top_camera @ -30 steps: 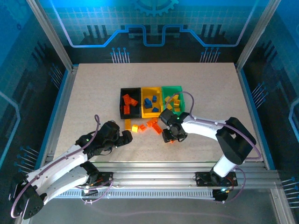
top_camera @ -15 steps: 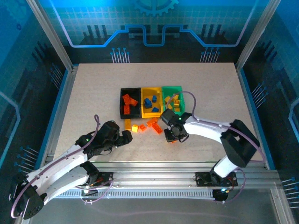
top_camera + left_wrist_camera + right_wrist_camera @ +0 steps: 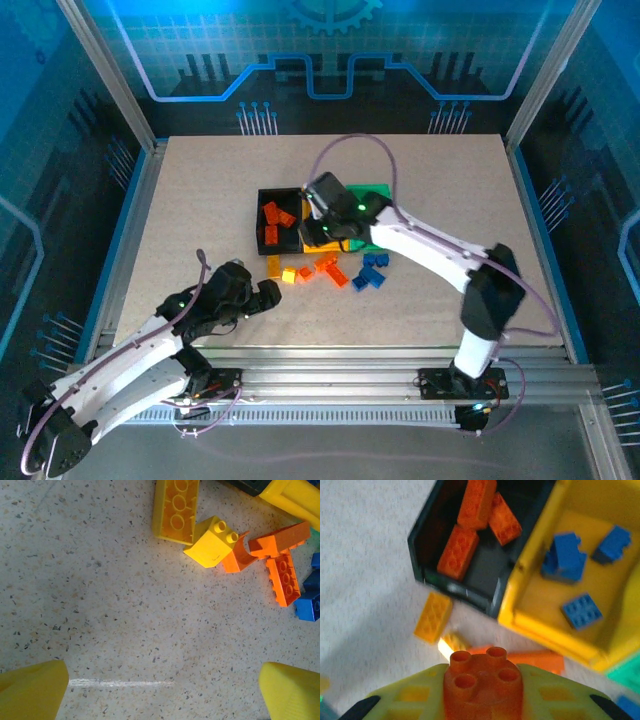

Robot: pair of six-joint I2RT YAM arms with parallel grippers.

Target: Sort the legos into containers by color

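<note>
My right gripper (image 3: 481,696) is shut on a round orange lego (image 3: 480,672) with studs on top. In the top view it (image 3: 320,234) hovers over the front edge of the black bin (image 3: 260,215) and the yellow bin (image 3: 555,630). Orange legos (image 3: 458,552) lie in the black bin, and blue ones (image 3: 564,557) in the yellow bin. The green bin (image 3: 375,188) stands to the right, partly behind the arm. My left gripper (image 3: 162,690) is open and empty above bare table, its yellow fingertips (image 3: 30,690) wide apart. Loose yellow legos (image 3: 176,507), orange legos (image 3: 282,577) and blue legos (image 3: 372,271) lie in front of the bins.
The right arm (image 3: 430,250) arches across the yellow and green bins. The table (image 3: 200,200) has free room on its left, back and right. Metal frame posts and rails border it.
The right arm rose from the table in front of the bins and swung back and left over them, carrying the orange lego. Blue legos now show where it was. The left arm barely moved.
</note>
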